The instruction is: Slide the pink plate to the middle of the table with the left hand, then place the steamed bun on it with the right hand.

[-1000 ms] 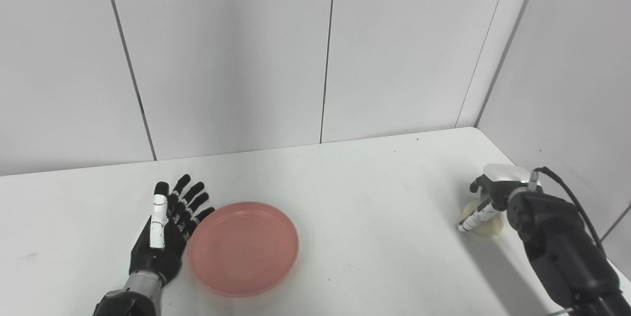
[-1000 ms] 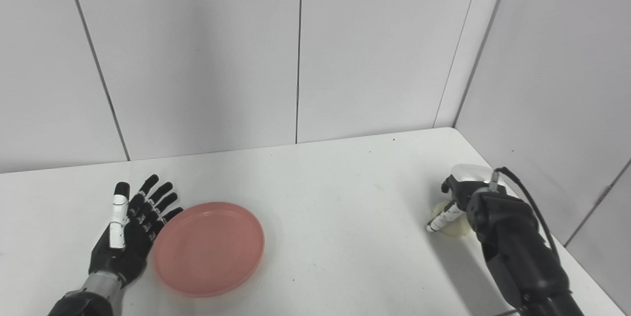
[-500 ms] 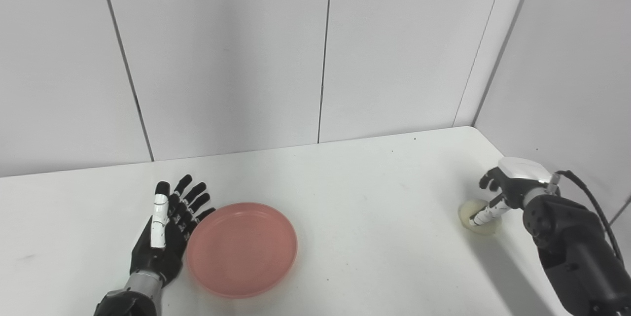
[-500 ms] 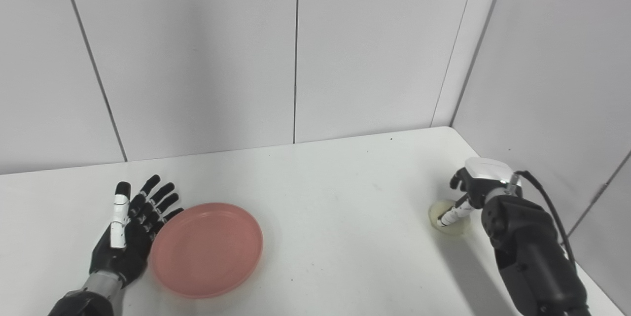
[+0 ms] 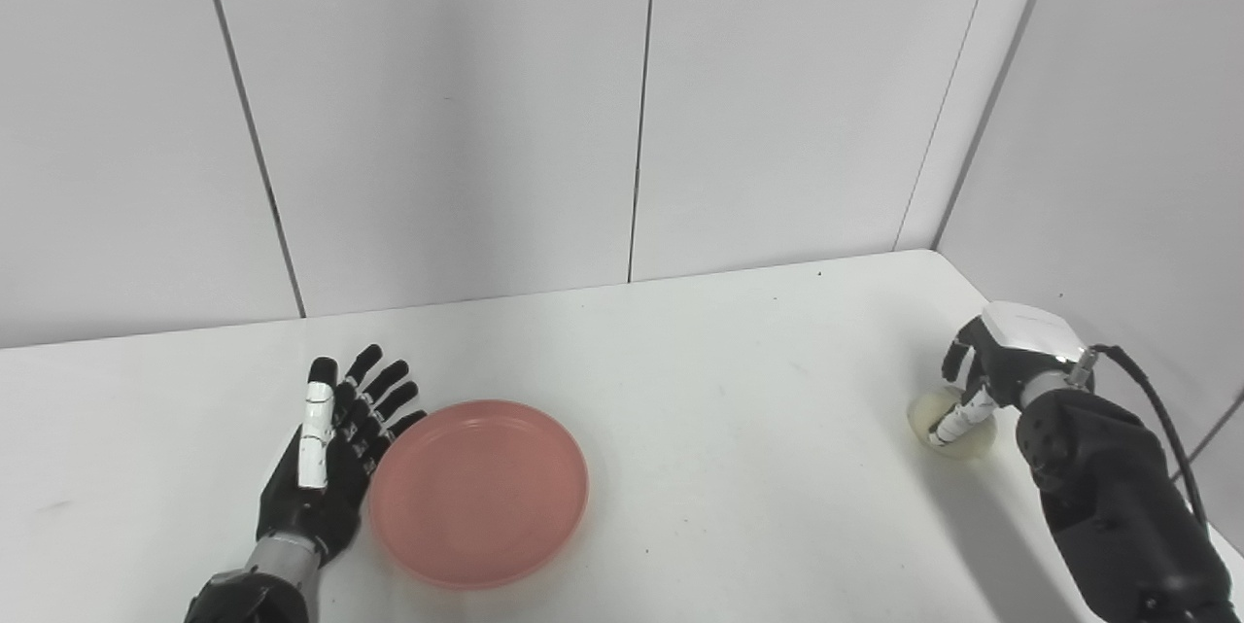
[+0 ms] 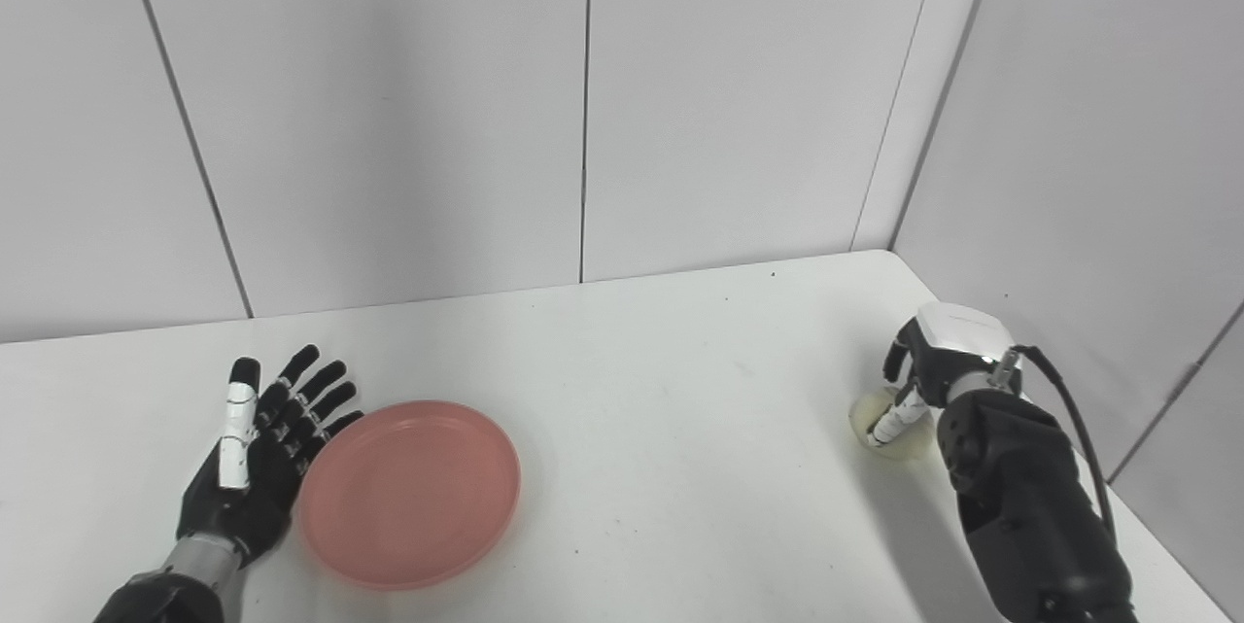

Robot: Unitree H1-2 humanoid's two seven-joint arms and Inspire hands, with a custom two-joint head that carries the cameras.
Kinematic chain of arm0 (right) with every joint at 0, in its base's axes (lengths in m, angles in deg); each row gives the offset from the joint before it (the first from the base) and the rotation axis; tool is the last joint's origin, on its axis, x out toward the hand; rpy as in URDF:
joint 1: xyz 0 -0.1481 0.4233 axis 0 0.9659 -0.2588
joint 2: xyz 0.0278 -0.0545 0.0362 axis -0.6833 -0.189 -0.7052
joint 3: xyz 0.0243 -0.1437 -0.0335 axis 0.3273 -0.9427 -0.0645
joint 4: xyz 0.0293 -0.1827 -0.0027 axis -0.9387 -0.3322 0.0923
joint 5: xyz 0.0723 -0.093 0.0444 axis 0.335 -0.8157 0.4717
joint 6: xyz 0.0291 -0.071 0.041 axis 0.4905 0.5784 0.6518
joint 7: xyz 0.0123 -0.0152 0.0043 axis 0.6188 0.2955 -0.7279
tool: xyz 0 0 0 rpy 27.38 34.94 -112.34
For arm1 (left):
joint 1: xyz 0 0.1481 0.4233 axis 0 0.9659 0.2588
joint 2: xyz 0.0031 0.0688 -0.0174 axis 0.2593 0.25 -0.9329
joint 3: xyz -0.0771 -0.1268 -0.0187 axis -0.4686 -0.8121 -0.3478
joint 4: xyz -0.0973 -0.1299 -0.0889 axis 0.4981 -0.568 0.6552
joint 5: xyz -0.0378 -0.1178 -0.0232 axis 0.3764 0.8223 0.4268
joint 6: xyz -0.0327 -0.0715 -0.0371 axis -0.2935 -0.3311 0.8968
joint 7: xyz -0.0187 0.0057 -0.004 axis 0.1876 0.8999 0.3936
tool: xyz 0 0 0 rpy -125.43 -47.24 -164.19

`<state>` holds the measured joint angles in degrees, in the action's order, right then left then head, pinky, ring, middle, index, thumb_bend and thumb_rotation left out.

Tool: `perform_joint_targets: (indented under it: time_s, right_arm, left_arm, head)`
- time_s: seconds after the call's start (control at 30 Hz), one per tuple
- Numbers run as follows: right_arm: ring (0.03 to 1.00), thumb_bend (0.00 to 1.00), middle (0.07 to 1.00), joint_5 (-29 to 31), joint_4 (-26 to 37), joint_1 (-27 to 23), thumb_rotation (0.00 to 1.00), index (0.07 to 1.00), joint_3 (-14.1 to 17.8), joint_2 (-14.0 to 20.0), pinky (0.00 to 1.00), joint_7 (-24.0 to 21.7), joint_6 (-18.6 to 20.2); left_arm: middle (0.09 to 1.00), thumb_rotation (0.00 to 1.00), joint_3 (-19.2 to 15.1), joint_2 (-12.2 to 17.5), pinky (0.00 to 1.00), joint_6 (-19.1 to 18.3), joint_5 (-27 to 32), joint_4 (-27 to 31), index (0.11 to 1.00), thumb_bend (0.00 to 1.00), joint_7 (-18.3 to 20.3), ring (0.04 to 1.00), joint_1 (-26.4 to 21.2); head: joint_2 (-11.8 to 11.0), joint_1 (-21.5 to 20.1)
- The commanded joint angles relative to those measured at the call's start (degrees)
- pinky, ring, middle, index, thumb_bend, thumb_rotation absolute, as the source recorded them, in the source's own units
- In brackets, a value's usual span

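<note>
The pink plate (image 5: 478,490) lies flat on the white table (image 5: 739,429), left of the middle. My left hand (image 5: 330,453) is held open with its fingers spread, right against the plate's left rim. The pale steamed bun (image 5: 941,412) sits on the table near the right edge. My right hand (image 5: 991,361) hangs over the bun with its fingers curved down behind it and its white thumb across the bun's front. The bun rests on the table; part of it is hidden by the hand. It also shows in the right eye view (image 6: 880,419).
Grey wall panels stand close behind the table and along its right side (image 5: 1118,166). A black cable (image 5: 1157,409) loops off my right wrist near the right wall. The table's right edge runs just beyond the bun.
My right hand moved a little right and up while staying over the bun, and the bun shifted slightly. The left hand and the plate have not moved.
</note>
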<state>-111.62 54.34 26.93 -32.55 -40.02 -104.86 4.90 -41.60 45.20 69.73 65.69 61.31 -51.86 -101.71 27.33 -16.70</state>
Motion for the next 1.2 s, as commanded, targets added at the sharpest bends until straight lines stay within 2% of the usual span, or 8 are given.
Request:
perform_joint_targets:
  time_s: [0.0, 0.4, 0.53, 0.7, 0.77, 0.9, 1.0, 1.17]
  right_arm:
    - [0.355, 0.53, 0.408, -0.1, 0.6, -0.9, 0.0, 0.505, -0.1, 2.1, 0.28, 1.0, -0.2]
    - [0.357, 0.53, 0.409, 8.0, 4.5, 0.5, 0.0, 0.502, -0.8, 4.9, 0.29, 4.8, -3.1]
    - [0.398, 0.53, 0.489, 10.6, 11.4, -0.4, 0.0, 0.476, -1.4, 5.9, 0.32, 2.7, -2.2]
    - [0.325, 0.53, 0.434, 10.4, 19.0, -3.9, 0.0, 0.487, -3.5, 7.1, 0.25, 0.0, -1.3]
    - [0.363, 0.53, 0.456, 9.1, 21.5, -6.6, 0.0, 0.483, -5.2, 7.2, 0.28, -1.8, -0.8]
    - [0.379, 0.53, 0.449, 6.1, 26.0, -11.8, 0.0, 0.487, -7.5, 5.0, 0.32, -7.4, -0.2]
    - [0.29, 0.53, 0.397, 4.7, 28.4, -15.1, 0.0, 0.502, -8.9, 2.5, 0.21, -11.1, -0.2]
    - [0.268, 0.52, 0.392, 4.6, 29.4, -18.9, 0.0, 0.515, -12.1, -1.4, 0.19, -14.4, -0.6]
  left_arm:
    - [0.895, 0.94, 0.3, 0.0, 0.77, -1.5, -0.3, -0.4, 0.926, 0.77, -0.7, 0.896, 0.3]
    - [0.882, 0.93, 0.3, -0.2, 0.78, -1.1, -0.2, -0.6, 0.922, 0.77, -0.5, 0.873, 0.4]
    - [0.882, 0.93, 0.3, -0.4, 0.78, -1.4, -0.3, -0.4, 0.922, 0.76, -0.8, 0.869, 0.5]
    - [0.886, 0.92, 0.4, -0.7, 0.78, -1.8, -0.4, 0.1, 0.92, 0.76, -1.5, 0.863, 0.5]
    - [0.89, 0.93, 0.6, -0.8, 0.78, -1.8, -0.6, 0.2, 0.92, 0.75, -1.7, 0.869, 0.5]
    - [0.893, 0.94, 0.8, -1.1, 0.78, -2.1, -0.8, 0.4, 0.919, 0.75, -2.1, 0.869, 0.6]
    - [0.878, 0.92, 0.7, -1.6, 0.78, -2.4, -0.7, 0.9, 0.912, 0.75, -2.6, 0.858, 0.8]
    - [0.887, 0.92, 1.1, -2.6, 0.77, -3.0, -1.2, 1.4, 0.91, 0.75, -3.9, 0.854, 0.9]
  head:
    - [0.0, 0.0]
    - [0.3, 0.7]
    - [0.4, 1.0]
    - [0.5, 1.5]
    - [0.5, 1.8]
    - [0.4, 2.6]
    - [0.6, 3.7]
    - [0.7, 7.8]
